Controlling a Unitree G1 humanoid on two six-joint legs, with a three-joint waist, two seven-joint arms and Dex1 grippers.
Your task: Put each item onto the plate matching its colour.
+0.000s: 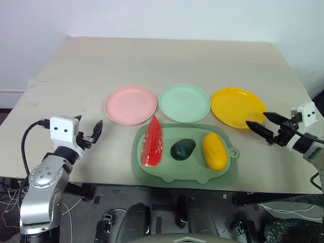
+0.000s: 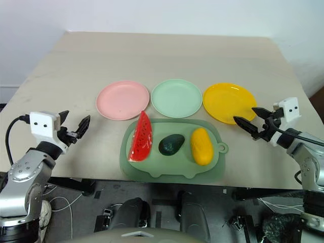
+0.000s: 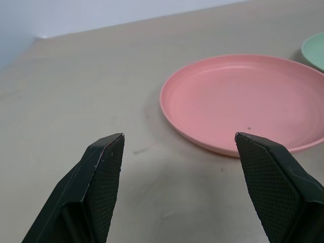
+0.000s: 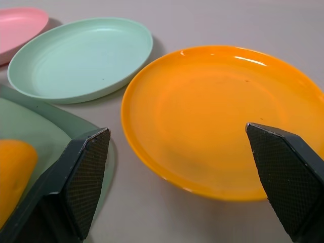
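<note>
Watermelon wedge, red toy with green rind, dark green toy avocado and yellow-orange oval toy mango lie in row on large rounded-rectangular green board, near table's front edge; round shallow pink plastic plate, pale mint plate, bright yellow plate empty behind board; left gripper near pink plate, jaws apart, holding nothing; right gripper beside yellow plate, jaws spread wide, empty
</note>
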